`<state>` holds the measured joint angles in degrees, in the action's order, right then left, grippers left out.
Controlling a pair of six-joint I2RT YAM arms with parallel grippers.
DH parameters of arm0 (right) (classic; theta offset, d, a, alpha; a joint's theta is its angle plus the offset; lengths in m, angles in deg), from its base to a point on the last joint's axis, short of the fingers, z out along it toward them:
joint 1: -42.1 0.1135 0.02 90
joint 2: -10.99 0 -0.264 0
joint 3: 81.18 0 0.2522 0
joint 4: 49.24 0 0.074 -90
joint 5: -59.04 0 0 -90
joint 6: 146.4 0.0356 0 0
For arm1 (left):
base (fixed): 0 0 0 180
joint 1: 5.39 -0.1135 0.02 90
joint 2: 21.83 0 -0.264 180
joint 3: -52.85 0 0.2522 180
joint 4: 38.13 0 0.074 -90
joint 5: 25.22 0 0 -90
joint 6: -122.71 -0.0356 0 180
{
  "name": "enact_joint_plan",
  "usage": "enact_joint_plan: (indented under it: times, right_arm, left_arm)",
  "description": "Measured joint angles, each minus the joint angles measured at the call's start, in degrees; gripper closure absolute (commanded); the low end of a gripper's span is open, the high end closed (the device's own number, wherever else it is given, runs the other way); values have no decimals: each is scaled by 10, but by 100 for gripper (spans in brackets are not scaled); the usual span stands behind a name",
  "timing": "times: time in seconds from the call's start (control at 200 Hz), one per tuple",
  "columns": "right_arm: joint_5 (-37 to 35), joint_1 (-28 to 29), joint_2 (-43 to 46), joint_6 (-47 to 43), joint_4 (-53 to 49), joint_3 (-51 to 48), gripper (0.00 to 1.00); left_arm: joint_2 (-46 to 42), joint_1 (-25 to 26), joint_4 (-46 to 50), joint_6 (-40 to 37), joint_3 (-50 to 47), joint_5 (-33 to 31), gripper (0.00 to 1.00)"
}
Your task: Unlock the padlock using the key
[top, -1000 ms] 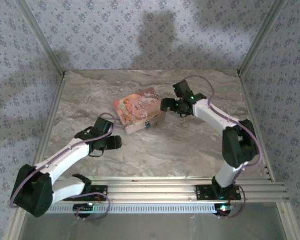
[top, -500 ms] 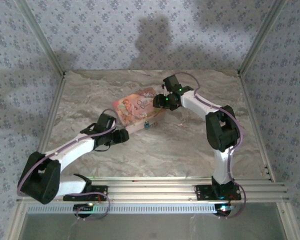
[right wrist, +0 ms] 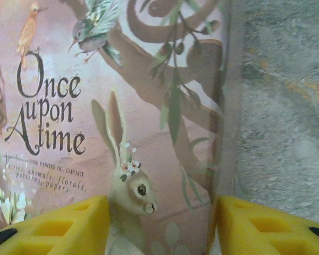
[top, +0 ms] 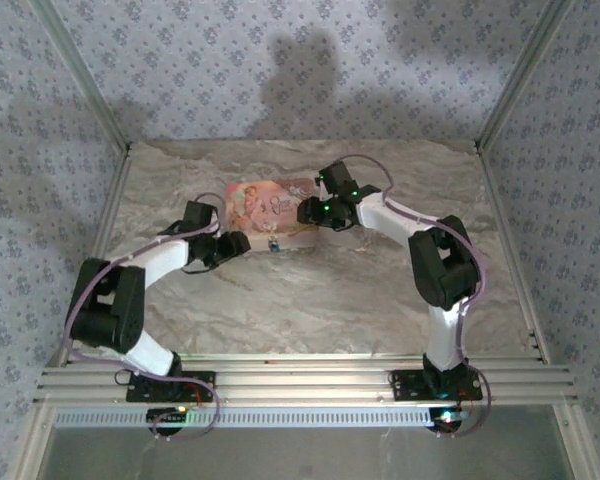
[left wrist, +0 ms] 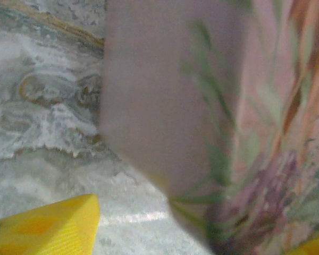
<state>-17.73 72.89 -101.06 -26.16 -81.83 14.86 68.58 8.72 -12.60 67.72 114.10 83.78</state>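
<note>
Right gripper (top: 306,212) is at the right end of the pink storybook box (top: 263,205), upper centre of the overhead frame. Its wrist view shows yellow fingers (right wrist: 53,226) parted, one over the lid, one past the box's edge. Pinching or not, I cannot tell. Left gripper (top: 237,244) is at the box's lower left corner, jaws apart too, the blurred box wall between them, grip unclear. Tiny blue padlock (top: 275,242) sits right at the box's lower edge, between the two grippers, hanging at the clasp.
</note>
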Motion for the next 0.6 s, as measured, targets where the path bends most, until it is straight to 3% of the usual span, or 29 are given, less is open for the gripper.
enact_joint_plan:
  times: [0.195,0.6]
  right_arm:
    - [-21,12,0,6,-5,4,44]
    - [-8,-5,0,5,-37,14,41]
  left_arm:
    - [43,-5,4,-11,38,19,36]
    - [0,3,9,-18,23,9,35]
